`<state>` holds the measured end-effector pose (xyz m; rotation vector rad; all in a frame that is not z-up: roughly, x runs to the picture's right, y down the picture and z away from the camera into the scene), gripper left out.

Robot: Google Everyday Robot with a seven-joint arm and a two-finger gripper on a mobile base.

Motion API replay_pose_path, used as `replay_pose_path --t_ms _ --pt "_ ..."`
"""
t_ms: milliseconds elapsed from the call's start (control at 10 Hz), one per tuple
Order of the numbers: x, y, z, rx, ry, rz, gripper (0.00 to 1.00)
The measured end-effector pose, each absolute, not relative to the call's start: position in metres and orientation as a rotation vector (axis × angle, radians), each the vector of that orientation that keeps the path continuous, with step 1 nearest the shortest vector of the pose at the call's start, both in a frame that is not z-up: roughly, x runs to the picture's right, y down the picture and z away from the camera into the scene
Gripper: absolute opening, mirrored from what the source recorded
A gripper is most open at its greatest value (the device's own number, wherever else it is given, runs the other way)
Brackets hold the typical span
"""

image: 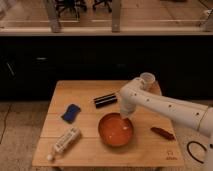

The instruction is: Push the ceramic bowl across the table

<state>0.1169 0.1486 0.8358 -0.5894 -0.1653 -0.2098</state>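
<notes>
Camera view: an orange-red bowl (115, 132) sits front and centre on the light-wood counter (90, 155). A white arm (160, 106) reaches in from the right, its end effector (124, 118) clenched and lowered at the bowl's far rim. A blue object (71, 112), black cylinder (105, 100), white bottle (65, 141) and cup (147, 79) lie around the bowl.

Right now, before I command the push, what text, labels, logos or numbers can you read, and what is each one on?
No text is readable.
table: small dark logo at one corner, too small to read.
white bottle: any label is too blurred to read.
ceramic bowl: faint white marks inside, not legible as text.
gripper, shut, at the bowl's far edge: no marking visible.
</notes>
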Motion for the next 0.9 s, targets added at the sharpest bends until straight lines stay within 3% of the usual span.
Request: replay_pose_path --t_ms 900 --pt "0.143 0.149 0.851 -0.596 -0.166 -0.158 0.03"
